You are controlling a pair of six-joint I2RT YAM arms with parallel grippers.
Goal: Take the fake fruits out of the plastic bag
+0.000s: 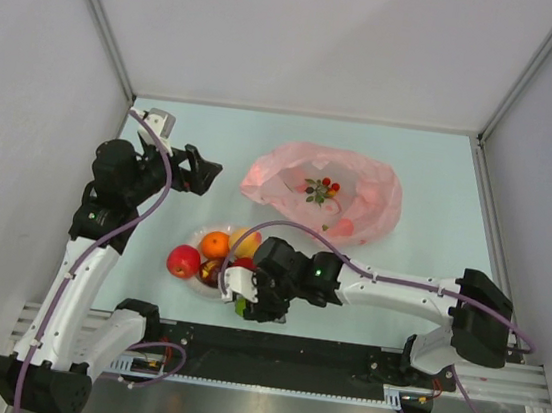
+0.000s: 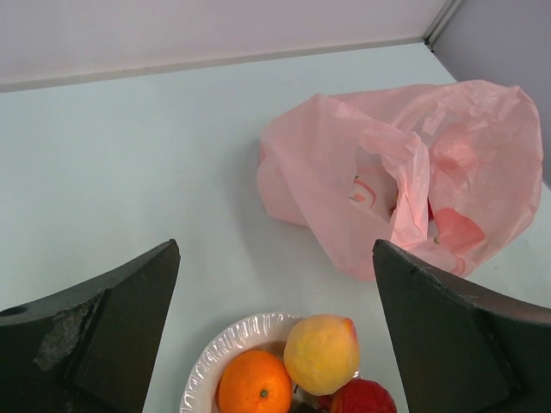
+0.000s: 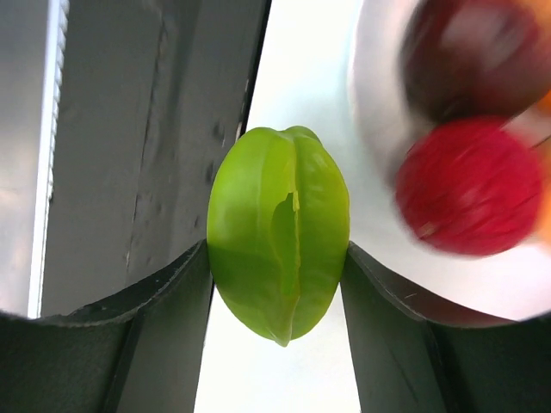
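We work on a pale blue-green table [image 1: 441,176] closed in by plain grey-white walls [image 1: 318,30] at the back and both sides. A black rail [image 1: 338,355] runs along the near edge.

A round white ridged plate [image 2: 215,348] sits near the front left. It holds a glossy orange ball [image 1: 215,244], a red apple [image 1: 184,261], a yellow-orange fruit [image 1: 245,240] and a dark purple fruit [image 1: 210,271], all packed close together.

The thin, crinkly pink plastic bag [image 1: 377,204] lies behind the plate and to its right, apart from it. Its mouth gapes upward, and small red berries with green leaves [image 1: 323,188] show inside.

The table's far left, far right and back strip are open. The gap between plate and bag is narrow, and the strip between plate and rail is slim.

The right gripper [image 1: 245,298] reaches across the front of the table and hangs at the plate's near rim. Its two dark fingers [image 3: 164,297] are clamped on the flanks of a green ribbed plastic fruit [image 3: 278,241]. That fruit is out of the bag, with the plate just beside it and the rail on its other side.

The left gripper [image 1: 200,169] is raised over the left of the table, well behind the plate. Its jaws are spread wide and hold nothing.
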